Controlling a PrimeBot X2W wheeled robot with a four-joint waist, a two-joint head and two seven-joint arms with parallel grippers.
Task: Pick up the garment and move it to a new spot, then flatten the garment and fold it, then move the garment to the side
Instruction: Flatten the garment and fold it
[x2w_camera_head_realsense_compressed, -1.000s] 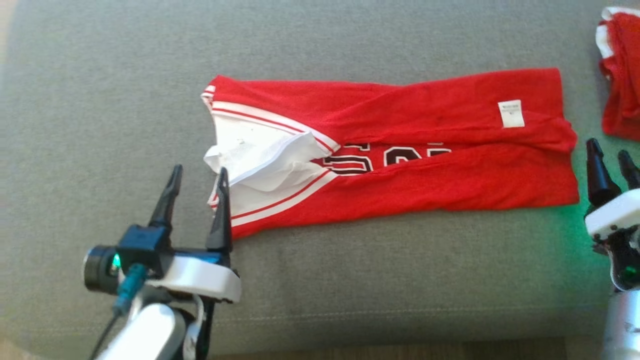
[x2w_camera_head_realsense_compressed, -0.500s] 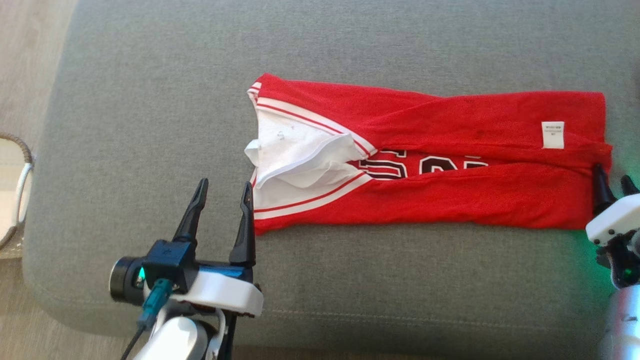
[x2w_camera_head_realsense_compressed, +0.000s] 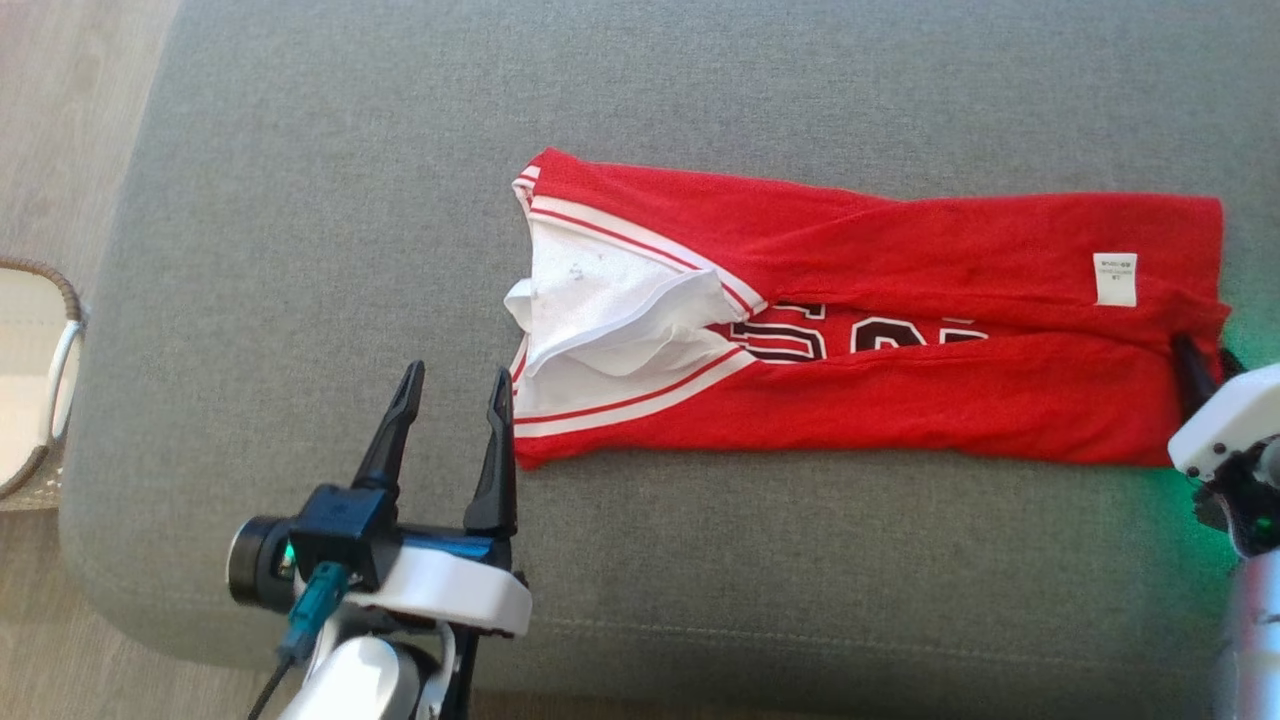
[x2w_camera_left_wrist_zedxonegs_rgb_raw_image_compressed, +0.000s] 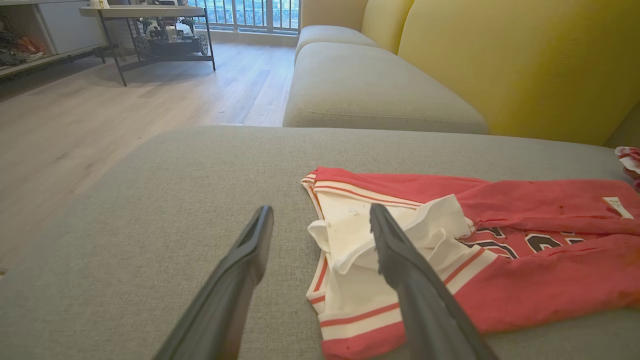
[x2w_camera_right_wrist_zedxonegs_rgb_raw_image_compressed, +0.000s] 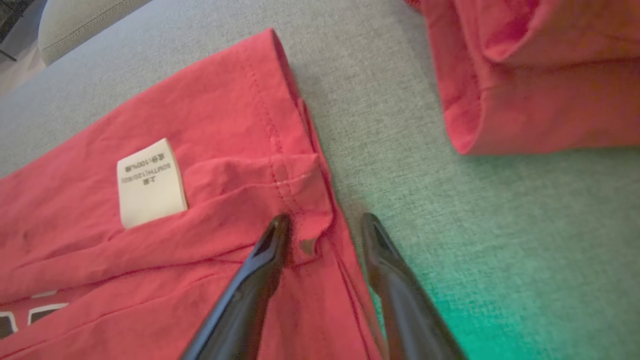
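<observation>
The red jersey (x2w_camera_head_realsense_compressed: 900, 410) lies folded lengthwise on the grey cushion (x2w_camera_head_realsense_compressed: 300, 200); the left gripper (x2w_camera_head_realsense_compressed: 457, 372) sits just beside its collar end, jaws open; the right gripper (x2w_camera_right_wrist_zedxonegs_rgb_raw_image_compressed: 326, 219) straddles the hem edge, jaws open.

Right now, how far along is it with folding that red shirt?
Done: the garment lies flat on the grey cushion, its long sides already folded inward into a strip. In hand: the left gripper is open beside the collar end, the right gripper open astride the hem. Left: probably folding it across, then moving it aside.
</observation>
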